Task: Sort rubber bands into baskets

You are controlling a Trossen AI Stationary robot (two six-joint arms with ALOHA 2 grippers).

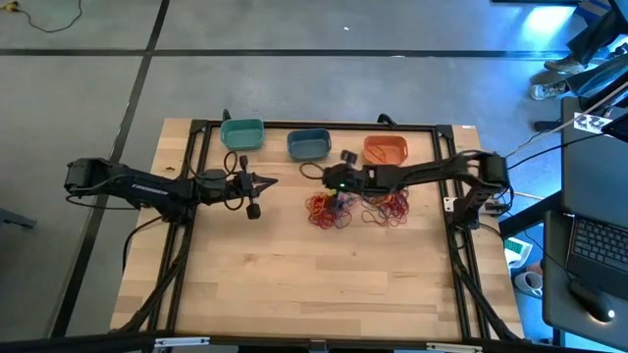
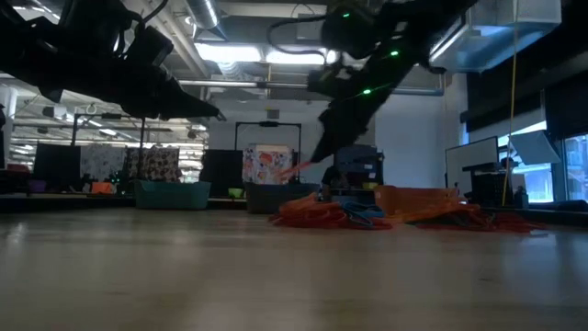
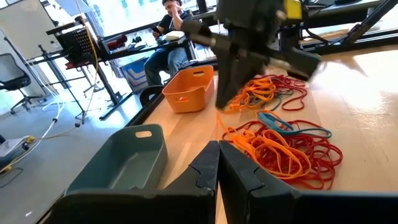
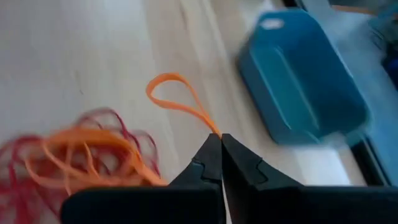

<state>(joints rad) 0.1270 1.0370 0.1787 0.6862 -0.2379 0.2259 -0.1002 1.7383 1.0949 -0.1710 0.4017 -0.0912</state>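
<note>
An orange rubber band (image 4: 180, 99) is pinched in my right pincer (image 4: 221, 144), its loop sticking out past the closed tips. In the high view that pincer (image 1: 339, 183) sits just above the pile of rubber bands (image 1: 355, 209), red, orange and a few blue, in the middle of the tabletop (image 1: 294, 284). Along the upper edge stand the teal basket (image 1: 241, 133), the slate blue basket (image 1: 308, 144) and the orange basket (image 1: 386, 149). My left pincer (image 1: 271, 180) is squeezed shut on nothing, left of the pile, below the teal basket.
</note>
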